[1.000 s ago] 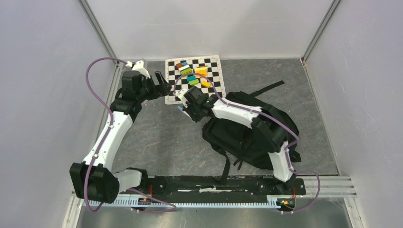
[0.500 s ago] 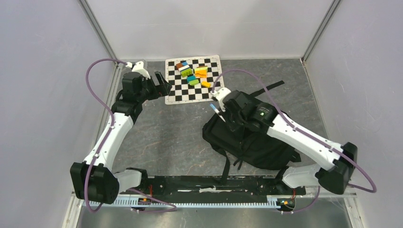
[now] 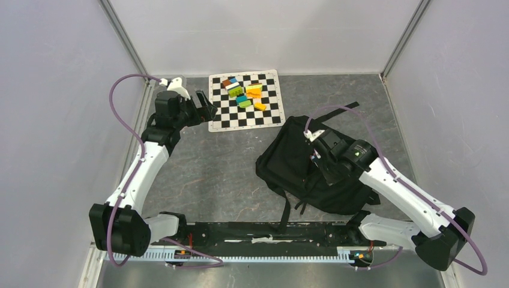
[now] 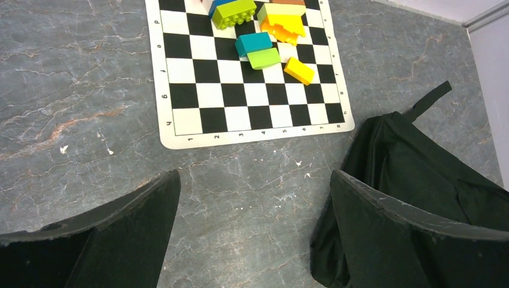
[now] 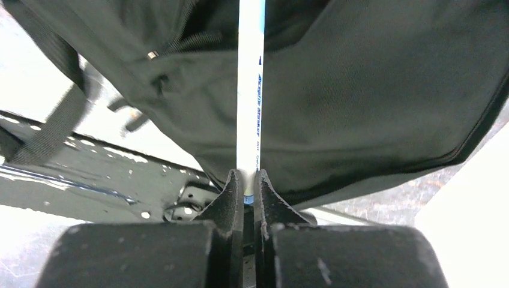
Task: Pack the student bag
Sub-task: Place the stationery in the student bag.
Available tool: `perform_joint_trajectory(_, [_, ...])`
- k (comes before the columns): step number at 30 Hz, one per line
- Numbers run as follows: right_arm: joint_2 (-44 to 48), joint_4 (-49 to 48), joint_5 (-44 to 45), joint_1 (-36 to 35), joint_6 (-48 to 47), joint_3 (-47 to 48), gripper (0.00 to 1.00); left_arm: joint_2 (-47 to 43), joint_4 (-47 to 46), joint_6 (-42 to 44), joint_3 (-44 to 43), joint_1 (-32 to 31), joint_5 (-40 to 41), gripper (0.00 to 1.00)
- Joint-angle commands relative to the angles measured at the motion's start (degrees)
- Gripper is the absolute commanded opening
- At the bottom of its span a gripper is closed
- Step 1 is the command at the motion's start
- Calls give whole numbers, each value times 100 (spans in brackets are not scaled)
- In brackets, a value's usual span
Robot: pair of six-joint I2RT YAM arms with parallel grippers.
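The student bag (image 3: 288, 159) is a soft black backpack lying right of centre, its straps trailing toward the near edge. My right gripper (image 3: 316, 157) hovers over it, shut on a thin white pen (image 5: 250, 108) with blue print. In the right wrist view the pen runs from the right gripper (image 5: 248, 178) up across the black bag fabric (image 5: 372, 102) toward a dark gap beside a zip (image 5: 180, 42). My left gripper (image 3: 207, 111) hangs open at the back left, nothing between its fingers (image 4: 138, 222). The bag's edge (image 4: 408, 162) lies to its right.
A black-and-white checkered mat (image 3: 246, 117) lies at the back centre with several coloured bricks (image 3: 243, 91) on it, also in the left wrist view (image 4: 264, 36). Grey walls close in left, right and behind. The black base rail (image 3: 258, 231) runs along the near edge.
My right arm has swung right and nearer, from beside the checkered mat to above the bag, carrying the pen. The left arm has not moved.
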State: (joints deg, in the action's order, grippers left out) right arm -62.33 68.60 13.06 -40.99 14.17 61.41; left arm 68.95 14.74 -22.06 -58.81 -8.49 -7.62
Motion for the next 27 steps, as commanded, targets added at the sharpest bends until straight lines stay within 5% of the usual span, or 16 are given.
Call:
perform_joint_trajectory(1, [19, 294, -24, 48, 113, -347, 0, 32, -107, -123, -65, -6, 54, 100])
perform_joint_trajectory(27, [-1313, -1412, 459, 153, -775, 211, 0, -109, -53, -194, -140, -7, -155, 100])
